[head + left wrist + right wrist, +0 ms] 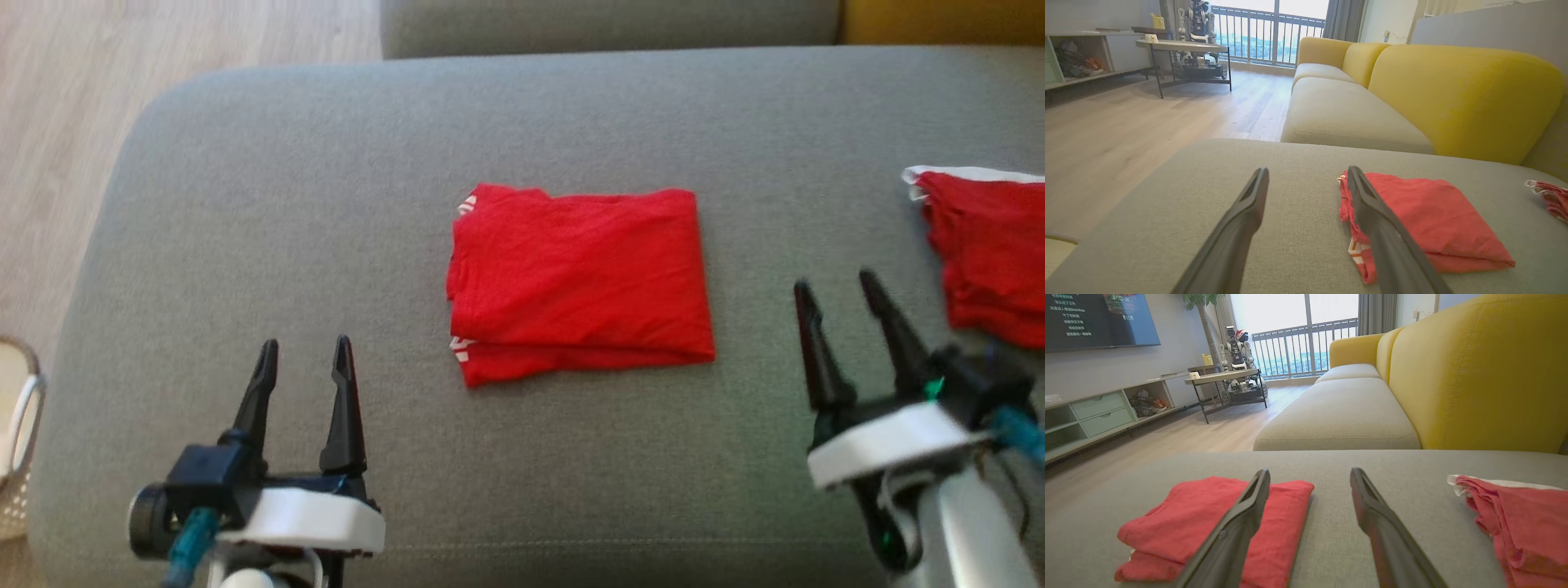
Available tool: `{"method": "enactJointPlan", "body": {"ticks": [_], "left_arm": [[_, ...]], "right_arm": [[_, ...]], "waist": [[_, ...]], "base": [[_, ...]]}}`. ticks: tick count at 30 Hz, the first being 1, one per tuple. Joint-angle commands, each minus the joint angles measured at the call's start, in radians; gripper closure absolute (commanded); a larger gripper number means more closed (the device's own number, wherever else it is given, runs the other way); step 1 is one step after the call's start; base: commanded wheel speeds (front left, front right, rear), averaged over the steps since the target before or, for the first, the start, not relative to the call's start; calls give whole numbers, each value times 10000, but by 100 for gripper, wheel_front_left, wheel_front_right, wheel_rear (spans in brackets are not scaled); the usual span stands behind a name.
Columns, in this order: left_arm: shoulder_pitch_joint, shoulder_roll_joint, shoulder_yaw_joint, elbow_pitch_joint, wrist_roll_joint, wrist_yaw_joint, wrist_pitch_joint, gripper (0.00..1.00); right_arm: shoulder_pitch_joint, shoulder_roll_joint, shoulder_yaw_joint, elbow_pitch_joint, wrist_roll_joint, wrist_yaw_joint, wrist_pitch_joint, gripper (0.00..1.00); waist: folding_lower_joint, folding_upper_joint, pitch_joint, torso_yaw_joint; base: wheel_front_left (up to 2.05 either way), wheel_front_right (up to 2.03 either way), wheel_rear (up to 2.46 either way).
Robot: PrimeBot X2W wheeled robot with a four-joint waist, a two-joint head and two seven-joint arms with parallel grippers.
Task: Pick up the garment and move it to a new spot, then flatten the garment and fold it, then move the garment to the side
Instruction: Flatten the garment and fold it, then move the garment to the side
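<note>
A red garment (578, 280) lies folded into a neat rectangle in the middle of the grey cushion (326, 204), with white stripes showing at its left edge. My left gripper (305, 351) hovers open at the lower left, well apart from it. At the lower right my right gripper (833, 287) is open too, with nothing between its fingers. In the left wrist view the garment (1425, 220) lies to the right of the left gripper (1306, 173). In the right wrist view the garment (1208, 526) lies at the left, partly behind one finger (1237, 522) of the right gripper (1309, 473).
A second red cloth (992, 253) with a white edge lies crumpled at the cushion's right. A pale basket (16, 433) stands on the wooden floor (82, 122) at the left. Beyond the cushion are a yellow sofa (1474, 375) and a side table (1224, 377).
</note>
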Motion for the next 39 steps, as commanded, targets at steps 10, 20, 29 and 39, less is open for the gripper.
{"method": "enactJointPlan", "body": {"ticks": [10, 20, 29, 39], "left_arm": [[791, -422, 1051, -138, 1725, -642, -121, 0], [1462, -1037, 1858, 424, 2222, -1413, -121, 0], [1653, -1452, 2356, 625, 2589, -1974, -122, 0], [1654, -1747, 2549, 825, 2896, -2391, -122, 0]], "right_arm": [[1253, 19, 30, -704, -1103, -4, -581, 0], [2213, 35, 111, -1178, -693, -4, -586, 0], [2178, 36, 244, -1038, -512, -4, -587, 0], [2194, 37, 228, -931, -411, -4, -587, 0]], "waist": [[1, 0, -896, -220], [1, 0, -1410, -275], [1, 0, -1521, -309], [1, 0, -1417, -46]], "base": [[0, 0, 0], [0, 0, 0], [0, 0, 0], [0, 0, 0]]}}
